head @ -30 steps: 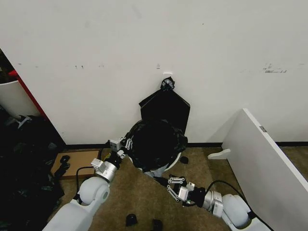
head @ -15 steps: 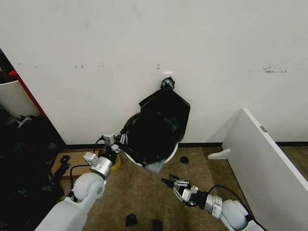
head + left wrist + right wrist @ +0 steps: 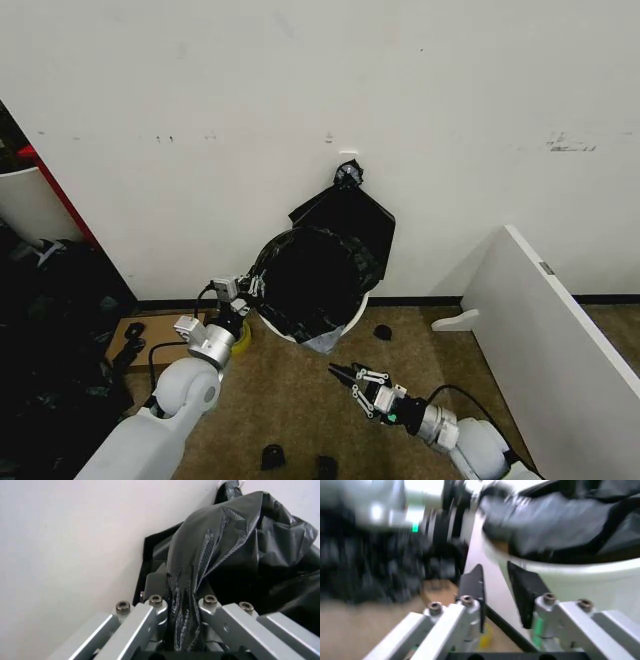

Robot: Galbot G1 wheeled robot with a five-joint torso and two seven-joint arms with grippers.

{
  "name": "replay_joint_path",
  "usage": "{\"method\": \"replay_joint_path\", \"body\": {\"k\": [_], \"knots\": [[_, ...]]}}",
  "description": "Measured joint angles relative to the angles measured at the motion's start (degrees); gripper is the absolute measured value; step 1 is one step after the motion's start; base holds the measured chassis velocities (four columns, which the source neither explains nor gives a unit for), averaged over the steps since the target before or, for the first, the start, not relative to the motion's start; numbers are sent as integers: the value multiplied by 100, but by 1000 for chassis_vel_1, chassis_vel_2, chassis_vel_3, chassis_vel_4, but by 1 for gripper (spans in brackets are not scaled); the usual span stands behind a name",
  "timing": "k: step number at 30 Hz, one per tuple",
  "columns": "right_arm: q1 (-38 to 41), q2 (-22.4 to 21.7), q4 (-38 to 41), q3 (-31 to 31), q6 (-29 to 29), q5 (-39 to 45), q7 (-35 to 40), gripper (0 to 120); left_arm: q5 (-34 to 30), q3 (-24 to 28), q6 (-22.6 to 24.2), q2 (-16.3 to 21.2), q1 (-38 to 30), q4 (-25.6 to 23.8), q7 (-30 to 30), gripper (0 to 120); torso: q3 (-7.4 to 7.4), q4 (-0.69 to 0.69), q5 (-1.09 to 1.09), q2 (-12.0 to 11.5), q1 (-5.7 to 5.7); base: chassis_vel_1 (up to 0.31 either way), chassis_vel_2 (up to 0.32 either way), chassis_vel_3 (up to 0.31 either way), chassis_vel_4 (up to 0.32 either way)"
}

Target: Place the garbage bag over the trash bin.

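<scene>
By the wall, the garbage bag [image 3: 312, 278] drapes over the trash bin [image 3: 340, 322]. The left gripper [image 3: 247, 290] pinches its edge; the right gripper [image 3: 348, 381] hangs unclenched. Next: probably pull the rim down.

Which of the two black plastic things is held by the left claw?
The garbage bag draped over the trash bin, pinched in the left claw; not the flat bundle.

You've got the glossy black bag [image 3: 312, 285] draped over the cream bin [image 3: 345, 322] by the wall.
</scene>
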Motion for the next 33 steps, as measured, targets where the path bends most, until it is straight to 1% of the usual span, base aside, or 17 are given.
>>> {"method": "replay_joint_path", "body": {"k": [1, 2, 4, 6, 7, 8, 10, 11, 13, 16, 18, 19, 20, 22, 24, 30, 33], "knots": [[-91, -55, 198, -124, -173, 452, 169, 26, 17, 12, -24, -12, -5, 17, 0, 4, 0, 0, 2, 0, 0, 0, 0, 0, 0], [-91, -55, 198, -124, -173, 452, 169, 26, 17, 12, -24, -12, -5, 17, 0, 4, 0, 0, 2, 0, 0, 0, 0, 0, 0], [-288, -183, 668, -405, -583, 1348, 673, 34, 71, 26, -65, -36, -11, 45, 0, 4, 0, 1, 1, 0, 0, 0, 0, 0, 0], [-404, -250, 964, -572, -812, 1835, 1038, 41, 101, 29, -86, -43, -13, 56, 0, 4, 0, 1, 0, 0, 0, 0, 0, 0, 0], [-434, -268, 1056, -616, -885, 1982, 1152, 43, 108, 30, -88, -46, -13, 57, 0, 4, 0, 1, 1, 0, 0, 0, 0, 0, 0], [-543, -323, 1354, -752, -1118, 2453, 1506, 51, 124, 32, -97, -49, -13, 59, 2, 4, 0, 1, 0, 0, 0, 0, 0, 0, 0], [-672, -366, 1727, -901, -1381, 3058, 1964, 59, 151, 30, -104, -49, -12, 60, 3, 4, 0, 1, 0, 0, 0, 0, 0, 0, 0], [-672, -366, 1727, -901, -1381, 3058, 1964, 59, 151, 30, -104, -49, -12, 60, 3, 4, 0, 1, 0, 0, 0, 0, 0, 0, 0], [-723, -365, 1990, -1007, -1577, 3419, 2422, 68, 166, 26, -112, -44, -1, 61, 3, 4, 0, 1, 0, 0, 0, 0, 0, 0, 0], [-714, -293, 2401, -1178, -1979, 3880, 3435, 82, 170, 19, -121, -36, 16, 55, 3, 4, 0, 1, 0, 0, 0, 0, 0, 0, 0], [-673, -222, 2629, -1248, -2210, 4068, 4034, 88, 170, 16, -125, -32, 24, 42, 4, 4, 0, 1, 0, 0, 0, 0, 0, 0, 0], [-673, -222, 2629, -1248, -2210, 4068, 4034, 88, 170, 16, -125, -32, 24, 42, 4, 4, 0, 1, 0, 0, 0, 0, 0, 0, 0], [-645, -184, 2727, -1272, -2321, 4151, 4289, 93, 170, 14, -126, -28, 26, 36, 5, 4, 0, 1, 0, 0, 0, 0, 0, 0, 0], [-578, -107, 2885, -1299, -2454, 4284, 4655, 99, 171, 12, -128, -15, 29, 31, 6, 4, 0, 1, 1, 0, 0, 0, 0, 0, 0], [-517, -46, 2977, -1304, -2538, 4362, 4868, 100, 173, 10, -132, -10, 33, 29, 6, 4, 0, 2, 0, 0, 0, 0, 0, 0, 0], [-383, 70, 3004, -1305, -2721, 4442, 5117, 99, 183, 19, -138, -14, 37, 24, 8, 4, 0, 1, 0, 0, -1, 0, 0, 0, 0], [-334, 146, 2898, -1351, -2817, 4447, 5202, 87, 184, 26, -139, -20, 36, -1, 9, 4, 0, 1, 1, 0, -1, 0, 0, 0, 0]]}}
